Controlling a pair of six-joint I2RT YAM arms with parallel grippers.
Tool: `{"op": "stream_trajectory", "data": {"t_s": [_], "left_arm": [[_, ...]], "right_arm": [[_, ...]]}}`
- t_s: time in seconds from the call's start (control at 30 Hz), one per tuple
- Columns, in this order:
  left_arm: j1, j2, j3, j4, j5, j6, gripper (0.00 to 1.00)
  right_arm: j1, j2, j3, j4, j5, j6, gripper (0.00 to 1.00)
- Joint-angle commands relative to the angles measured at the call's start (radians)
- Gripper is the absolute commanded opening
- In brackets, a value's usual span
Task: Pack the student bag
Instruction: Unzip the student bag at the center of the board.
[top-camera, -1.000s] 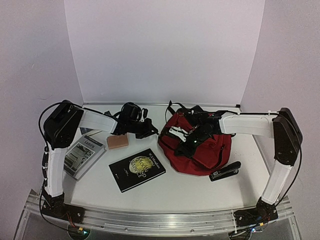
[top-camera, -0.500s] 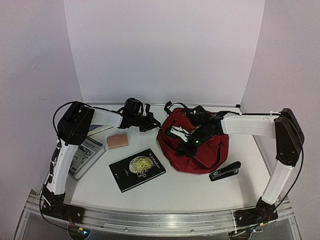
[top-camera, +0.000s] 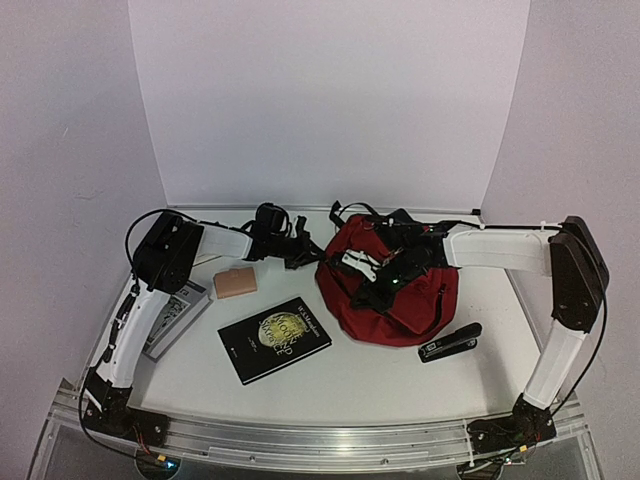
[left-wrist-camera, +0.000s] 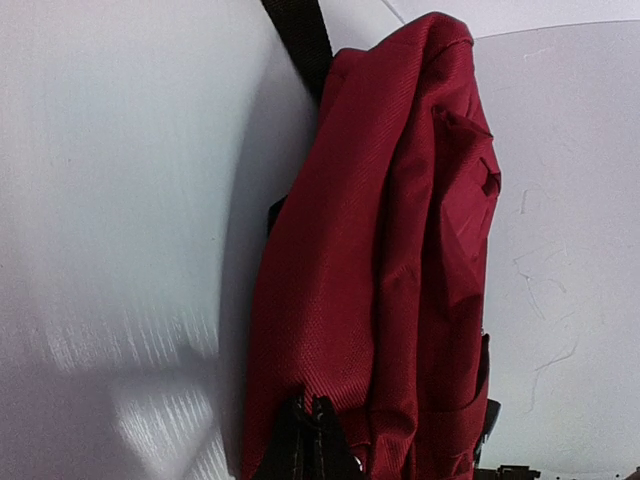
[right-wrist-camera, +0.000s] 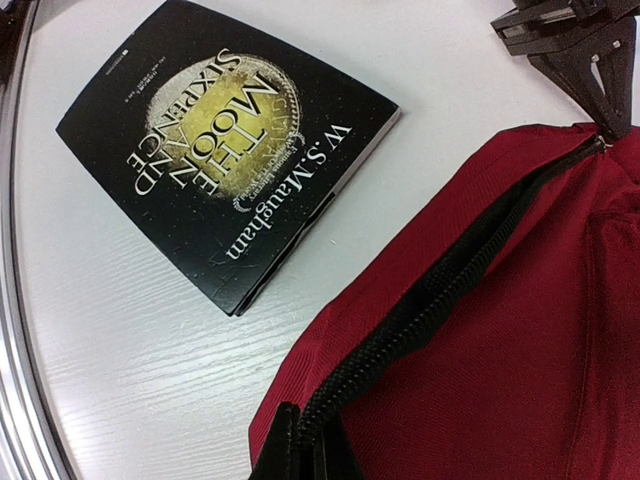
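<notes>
Your student bag (top-camera: 425, 305) lies slumped right of centre on the bench (top-camera: 350, 385). L fingers (left-wrist-camera: 309, 425) are pinched tight on the bag's red fabric at its left end. R fingers (right-wrist-camera: 305, 440) are clamped shut on the black zip (right-wrist-camera: 440, 290) edge. Black book (right-wrist-camera: 225, 150) lies near the bag's left side. Stapler (top-camera: 450, 342) sits just beside its near-right edge. Tan block (top-camera: 236, 282) and 2nd booklet (top-camera: 170, 315) are further left.

Arms reach inward; left hand (top-camera: 310, 256) and right hand (top-camera: 368, 293) pinched closed.
</notes>
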Motion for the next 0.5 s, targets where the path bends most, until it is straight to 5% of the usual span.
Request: {"op": "stream_trajectory", "data": {"t_s": [0.0, 0.17, 0.27, 0.37, 0.47], "left_arm": [[0.112, 0.047, 0.122, 0.063, -0.092, -0.013, 0.0], [0.114, 0.0, 0.183, -0.043, -0.05, 0.042, 0.03], [0.118, -0.095, 0.115, -0.115, -0.114, 0.089, 0.35], [0.137, -0.226, -0.037, -0.106, -0.182, 0.091, 0.62], [0.147, -0.358, -0.167, -0.109, -0.221, 0.117, 0.71]], "right_arm": [[0.024, 0.06, 0.083, -0.141, -0.078, 0.043, 0.0], [0.023, 0.205, 0.28, -0.127, 0.035, 0.19, 0.03], [0.016, 0.254, 0.369, -0.128, 0.04, 0.254, 0.14], [0.01, 0.262, 0.415, -0.129, -0.011, 0.294, 0.54], [-0.004, 0.236, 0.406, -0.132, -0.035, 0.306, 0.67]]}}
